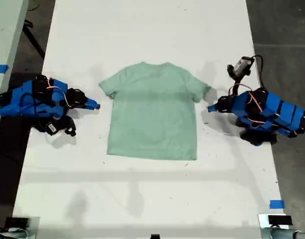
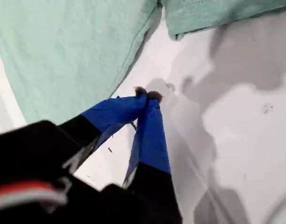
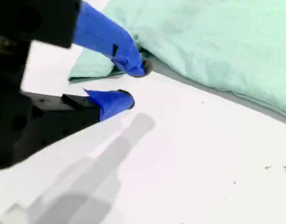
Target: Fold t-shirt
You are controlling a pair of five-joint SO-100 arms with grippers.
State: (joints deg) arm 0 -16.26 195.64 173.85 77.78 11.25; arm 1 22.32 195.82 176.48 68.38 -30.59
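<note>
Lying flat, t-shirt [image 1: 152, 119], bare white table [image 1: 142, 199] beyond every edge.

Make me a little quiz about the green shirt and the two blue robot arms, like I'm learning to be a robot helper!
1. True or false: the t-shirt is already folded in half.
2. Pick one. The jaws of my first gripper are: A) closed together over the white table, holding nothing; B) clamped on a sleeve; C) wide open above the collar.
3. Fill in the gap: the jaws of my second gripper, next to a sleeve, are ____.

Key:
1. False. It lies spread flat, with both sleeves out.
2. A.
3. Open.
</note>
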